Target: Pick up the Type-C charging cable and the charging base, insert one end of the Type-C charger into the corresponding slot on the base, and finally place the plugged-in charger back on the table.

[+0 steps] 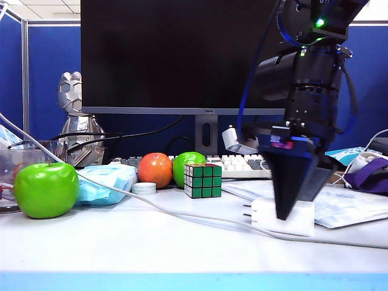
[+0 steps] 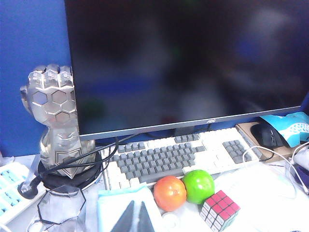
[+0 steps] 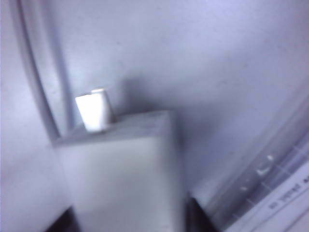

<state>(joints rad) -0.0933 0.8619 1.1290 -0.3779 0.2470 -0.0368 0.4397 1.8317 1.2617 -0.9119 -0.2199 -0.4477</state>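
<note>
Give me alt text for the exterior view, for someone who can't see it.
The right pincer is lowered onto the white charging base on the table, its black fingers straddling the block. A white cable trails across the desk past a green apple and Rubik's cube, before a dark monitor.

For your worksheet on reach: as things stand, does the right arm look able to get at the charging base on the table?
Probably yes. The right end effector is already down over the charging base, a finger on either side in the right wrist view, nothing between. The left end effector sits shut, far off.
</note>
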